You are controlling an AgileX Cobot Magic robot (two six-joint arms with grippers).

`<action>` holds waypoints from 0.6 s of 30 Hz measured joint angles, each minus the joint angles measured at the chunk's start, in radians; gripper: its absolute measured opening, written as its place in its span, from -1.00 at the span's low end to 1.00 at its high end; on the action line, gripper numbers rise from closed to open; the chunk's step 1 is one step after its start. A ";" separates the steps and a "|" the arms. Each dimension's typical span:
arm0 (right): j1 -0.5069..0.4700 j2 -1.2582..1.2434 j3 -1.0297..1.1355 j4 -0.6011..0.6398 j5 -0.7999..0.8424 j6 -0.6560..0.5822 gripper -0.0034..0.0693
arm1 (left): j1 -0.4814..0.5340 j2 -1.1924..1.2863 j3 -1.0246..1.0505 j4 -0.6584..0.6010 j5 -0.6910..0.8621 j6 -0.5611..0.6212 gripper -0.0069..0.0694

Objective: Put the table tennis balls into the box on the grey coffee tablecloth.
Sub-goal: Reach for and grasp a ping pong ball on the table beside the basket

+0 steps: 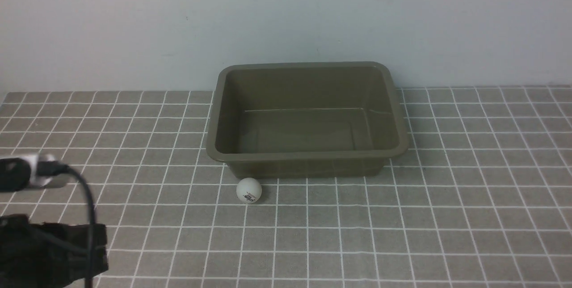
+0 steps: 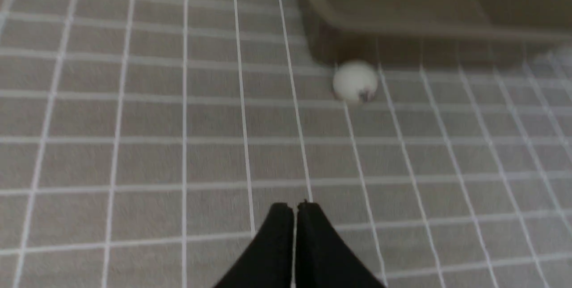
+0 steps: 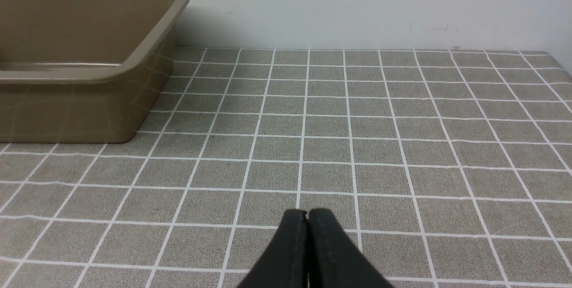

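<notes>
A white table tennis ball (image 1: 249,190) with a dark logo lies on the grey checked tablecloth (image 1: 447,216), just in front of the near-left corner of the olive-brown box (image 1: 308,156). The box is empty. The left wrist view shows the ball (image 2: 355,81) ahead of my left gripper (image 2: 295,205), which is shut and empty, several checks short of it; the box (image 2: 424,24) is beyond. Only the left arm's body (image 1: 49,252) shows at the front view's lower left. My right gripper (image 3: 307,213) is shut and empty over bare cloth, with the box (image 3: 89,100) off to one side.
A plain pale wall (image 1: 286,19) runs along the table's far edge just behind the box. A black cable (image 1: 87,198) arcs over the left arm. The cloth's far right corner shows in the right wrist view (image 3: 549,62).
</notes>
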State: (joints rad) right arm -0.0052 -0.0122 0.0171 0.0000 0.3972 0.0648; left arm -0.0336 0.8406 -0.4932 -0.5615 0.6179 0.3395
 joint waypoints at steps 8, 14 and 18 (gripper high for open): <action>0.000 0.000 0.000 0.000 0.000 0.000 -0.95 | -0.056 0.462 -0.258 0.042 0.101 0.088 -0.83; 0.000 0.000 0.000 0.000 0.000 0.000 -0.95 | -0.219 0.592 -0.351 0.096 -0.003 0.052 -0.83; 0.000 0.000 0.000 0.000 0.000 0.000 -0.95 | -0.298 0.676 -0.414 0.128 -0.067 0.049 -0.83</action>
State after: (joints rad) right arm -0.0052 -0.0122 0.0171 0.0000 0.3972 0.0648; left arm -0.3316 1.5161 -0.9075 -0.4335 0.5510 0.3886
